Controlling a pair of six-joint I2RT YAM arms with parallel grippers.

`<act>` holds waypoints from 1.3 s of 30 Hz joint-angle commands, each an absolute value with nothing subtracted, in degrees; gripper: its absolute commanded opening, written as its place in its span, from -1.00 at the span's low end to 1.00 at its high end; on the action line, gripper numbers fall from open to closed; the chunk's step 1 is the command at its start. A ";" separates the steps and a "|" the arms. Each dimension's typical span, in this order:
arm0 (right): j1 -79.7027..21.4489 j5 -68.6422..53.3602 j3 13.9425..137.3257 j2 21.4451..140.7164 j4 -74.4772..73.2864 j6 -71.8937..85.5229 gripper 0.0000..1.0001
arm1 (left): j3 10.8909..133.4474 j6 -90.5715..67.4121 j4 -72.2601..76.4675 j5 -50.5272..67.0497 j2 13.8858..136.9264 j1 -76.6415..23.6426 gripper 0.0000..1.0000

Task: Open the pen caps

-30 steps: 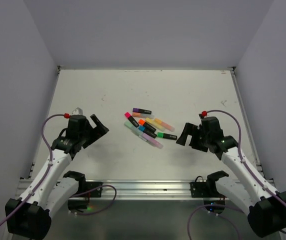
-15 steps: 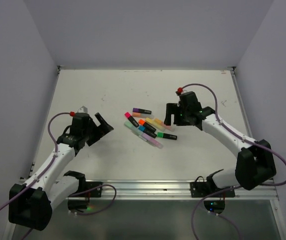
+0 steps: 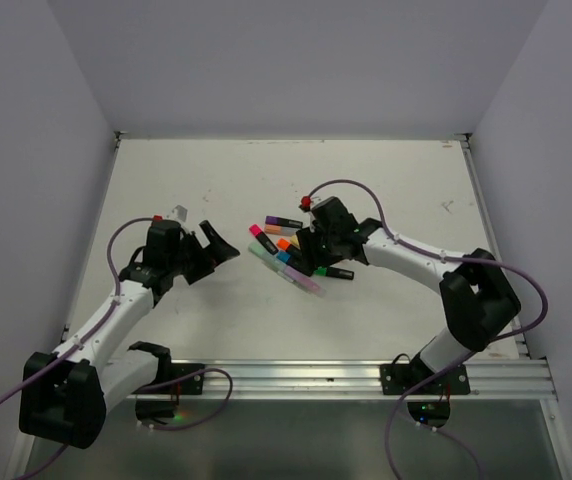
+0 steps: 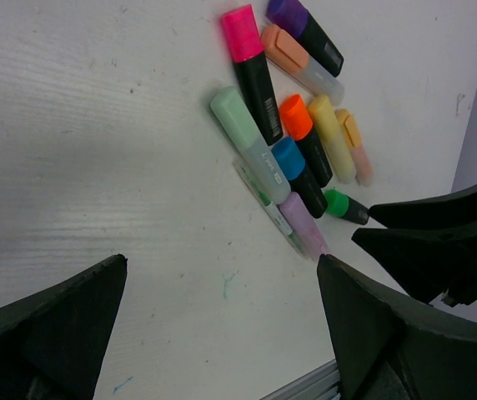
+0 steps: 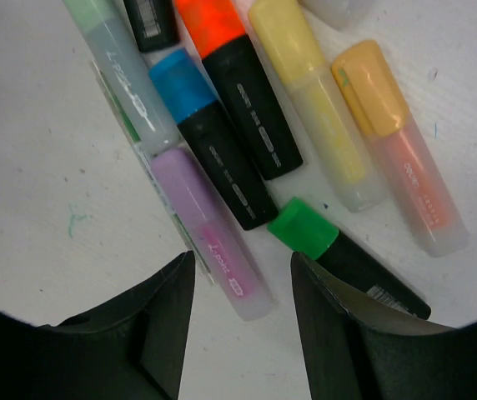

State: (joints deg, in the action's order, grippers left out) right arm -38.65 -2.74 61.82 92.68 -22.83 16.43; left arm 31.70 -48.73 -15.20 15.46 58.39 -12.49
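White tabletop (image 3: 386, 190) holds your capped highlighters (image 3: 291, 258). Your right gripper (image 5: 243, 260) hangs spread over the green cap (image 5: 303, 229); your left gripper (image 4: 222, 265) gapes wide too.

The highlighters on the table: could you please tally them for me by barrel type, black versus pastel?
Black barrels: 5 (pink cap, purple cap, orange cap, blue cap, green cap)
Pastel barrels: 5 (mint cap, salmon cap, yellow cap, peach cap, lilac cap)
Total: 10

The left gripper (image 3: 221, 243) is held spread wide (jaws well apart); the right gripper (image 3: 311, 258) is angled downward, likewise parted.
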 commanded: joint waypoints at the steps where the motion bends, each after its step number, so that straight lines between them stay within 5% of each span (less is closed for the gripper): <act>1: -38.76 -3.16 58.10 87.90 -19.78 15.20 0.06 | 33.93 -46.76 -11.78 19.51 58.88 -12.22 0.97; 10: -45.53 -0.79 50.80 81.65 -15.47 15.64 -0.05 | 31.99 -47.11 -9.67 21.71 59.59 -12.22 0.95; 39: -45.53 2.99 50.54 91.23 -14.68 15.73 -0.18 | 31.11 -46.06 -9.14 24.26 60.12 -12.22 0.95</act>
